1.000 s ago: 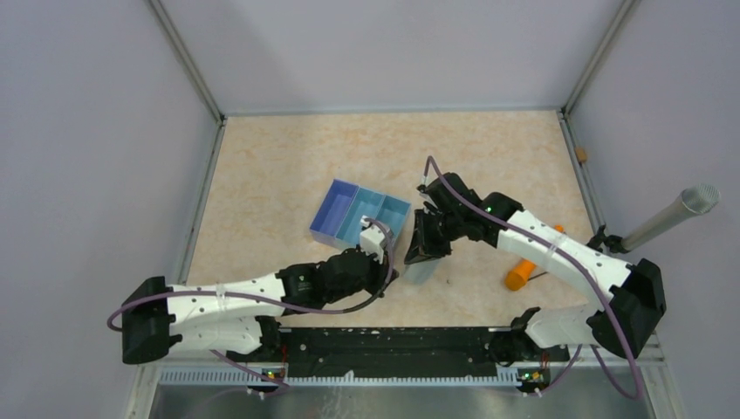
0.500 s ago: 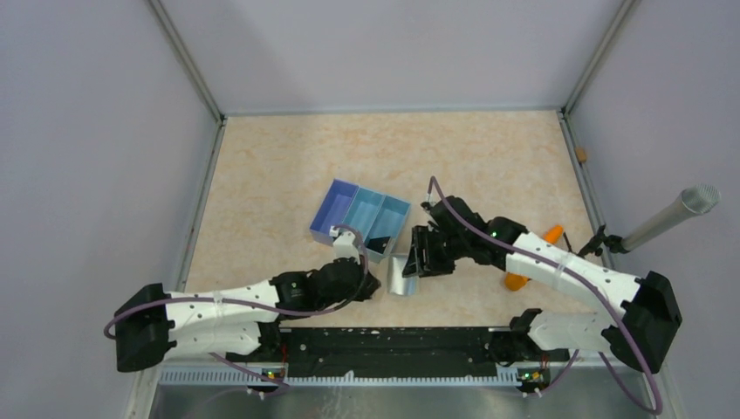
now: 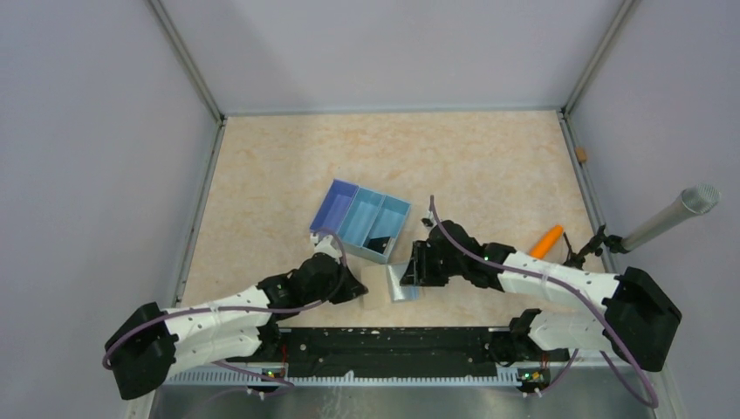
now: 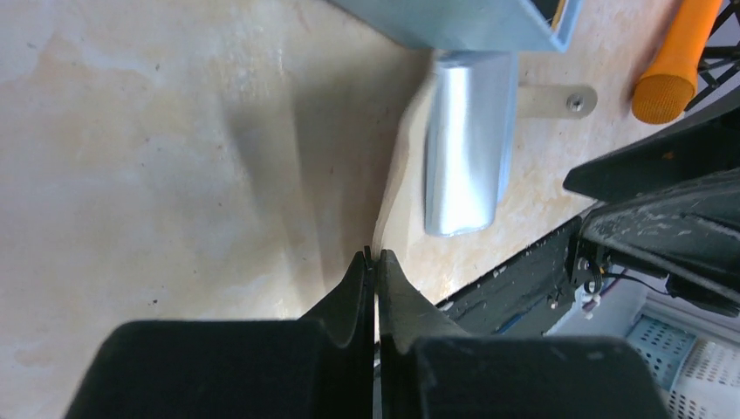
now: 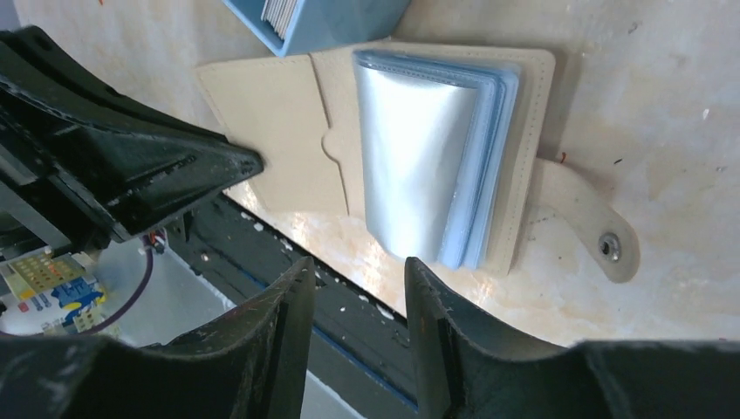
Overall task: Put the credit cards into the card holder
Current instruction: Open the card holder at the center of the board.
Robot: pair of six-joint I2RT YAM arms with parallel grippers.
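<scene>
Open beige card holder (image 3: 397, 281) with silvery clear sleeves lies flat near the marbled table's (image 3: 279, 166) near edge, at 5 o'clock of the blue three-compartment tray (image 3: 336, 208). Free table spreads toward 12 o'clock. Left gripper (image 3: 356, 288), pressed together and holding nothing, sits at the holder's 9 o'clock. Right gripper (image 3: 417, 264), jaws spread, sits at its 2 o'clock.

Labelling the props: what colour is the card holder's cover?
Beige, with a stitched edge. The card holder shows best in the right wrist view.

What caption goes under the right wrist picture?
Open right gripper beside the beige card holder, spread open on the table.
</scene>
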